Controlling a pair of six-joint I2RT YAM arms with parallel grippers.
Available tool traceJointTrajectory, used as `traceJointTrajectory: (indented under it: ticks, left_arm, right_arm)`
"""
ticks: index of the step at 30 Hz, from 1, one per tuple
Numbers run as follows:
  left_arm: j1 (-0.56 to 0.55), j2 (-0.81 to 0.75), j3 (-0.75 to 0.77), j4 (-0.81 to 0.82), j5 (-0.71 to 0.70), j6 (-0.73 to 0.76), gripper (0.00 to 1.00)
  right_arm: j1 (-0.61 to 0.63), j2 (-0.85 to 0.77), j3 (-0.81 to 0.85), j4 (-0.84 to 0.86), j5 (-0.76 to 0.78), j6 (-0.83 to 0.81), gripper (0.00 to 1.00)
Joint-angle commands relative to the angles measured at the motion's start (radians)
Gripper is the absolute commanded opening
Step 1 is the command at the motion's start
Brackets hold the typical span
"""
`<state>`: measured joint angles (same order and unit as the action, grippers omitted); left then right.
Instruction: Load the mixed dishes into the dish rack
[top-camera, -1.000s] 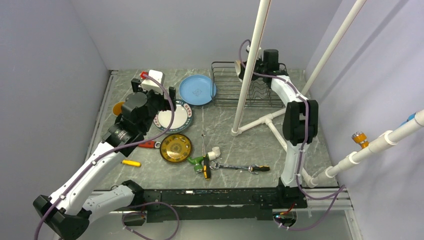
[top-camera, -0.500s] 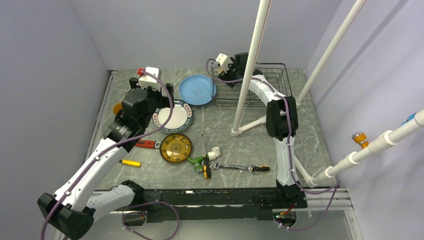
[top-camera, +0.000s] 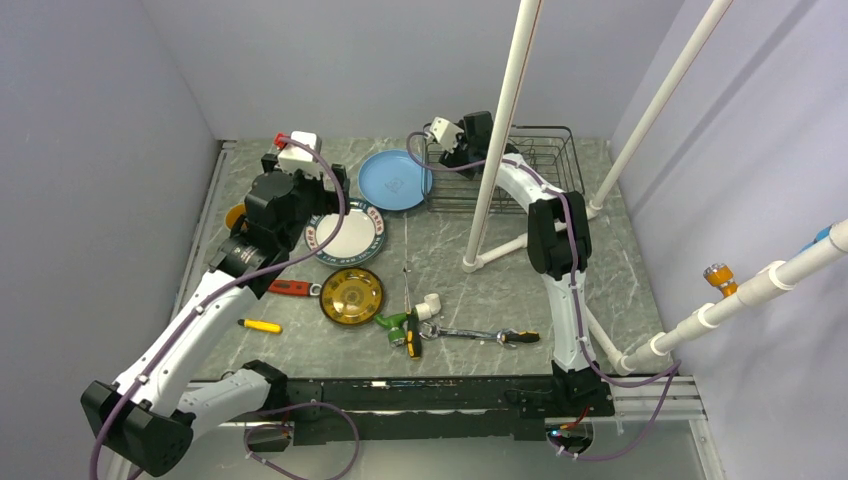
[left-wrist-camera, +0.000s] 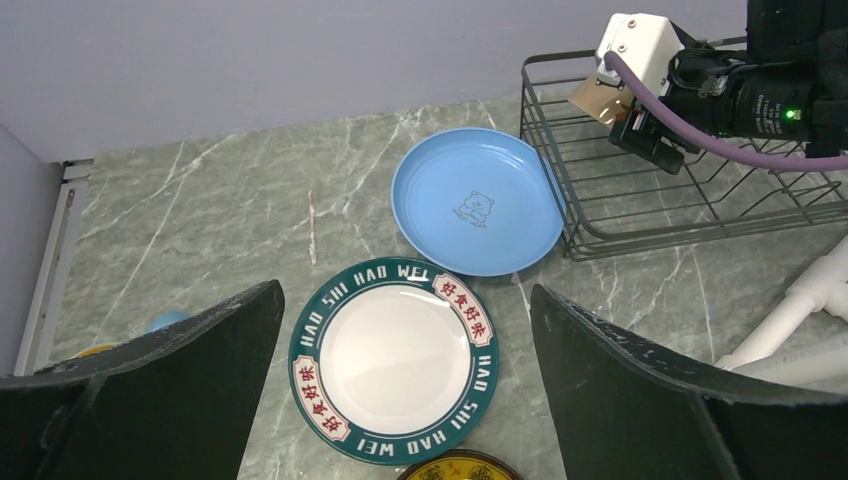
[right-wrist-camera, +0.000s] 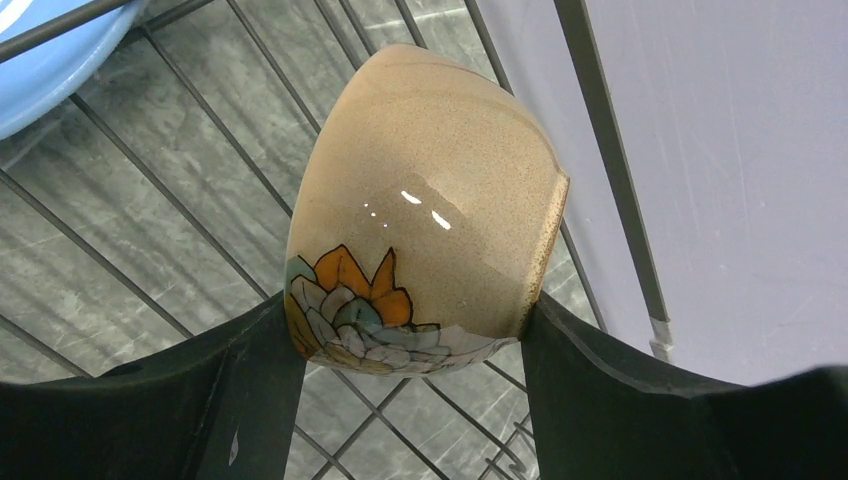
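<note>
My right gripper (right-wrist-camera: 415, 320) is shut on a tan bowl (right-wrist-camera: 430, 200) with a painted flower, tilted on its side over the wire floor of the black dish rack (top-camera: 540, 170) at its left end. In the left wrist view the bowl (left-wrist-camera: 594, 98) hangs just inside the rack's far-left corner (left-wrist-camera: 560, 200). My left gripper (left-wrist-camera: 405, 300) is open above the white plate with the green rim (left-wrist-camera: 395, 360), its fingers on either side and apart from it. The light-blue plate (left-wrist-camera: 478, 200) lies flat beside the rack. The yellow-centred plate (top-camera: 351, 295) lies nearer the arms.
A white pipe frame (top-camera: 500, 150) rises in front of the rack, with feet across the table. Wrenches and screwdrivers (top-camera: 480, 335) lie near the front edge, plus a yellow-handled one (top-camera: 262, 326) and a red-handled one (top-camera: 290, 288). A small pale-blue thing (left-wrist-camera: 165, 320) peeks beside my left finger.
My right arm has lowered and turned the bowl, shifting it a little left along the rack. My left gripper has edged a little farther from the bases, still open.
</note>
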<state>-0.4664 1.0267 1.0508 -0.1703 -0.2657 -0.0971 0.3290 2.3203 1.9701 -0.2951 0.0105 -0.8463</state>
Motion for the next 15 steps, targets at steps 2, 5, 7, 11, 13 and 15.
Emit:
traceJointTrajectory:
  ticks: [2,5,7,11,13,15]
  left_arm:
    - [0.025,0.0,0.02,0.013,0.046,-0.035,0.97]
    - [0.038,0.001,0.019,0.013,0.06,-0.046,0.97]
    - [0.049,0.004,0.02,0.013,0.069,-0.053,0.97]
    - [0.065,0.006,0.02,0.012,0.078,-0.063,0.96]
    - [0.07,0.007,0.019,0.011,0.08,-0.064,0.96]
    - [0.074,0.011,0.02,0.011,0.081,-0.068,0.97]
  right_arm:
    - [0.015,-0.02,-0.025,0.096,0.022,-0.015,0.39]
    - [0.018,-0.027,-0.045,0.1,0.002,0.011,0.54]
    - [0.02,-0.029,-0.052,0.094,-0.006,0.022,0.65]
    - [0.021,-0.043,-0.068,0.086,-0.033,0.046,0.78]
    - [0.021,-0.059,-0.085,0.09,-0.044,0.054,0.84]
    - [0.021,-0.071,-0.091,0.083,-0.056,0.065,0.93]
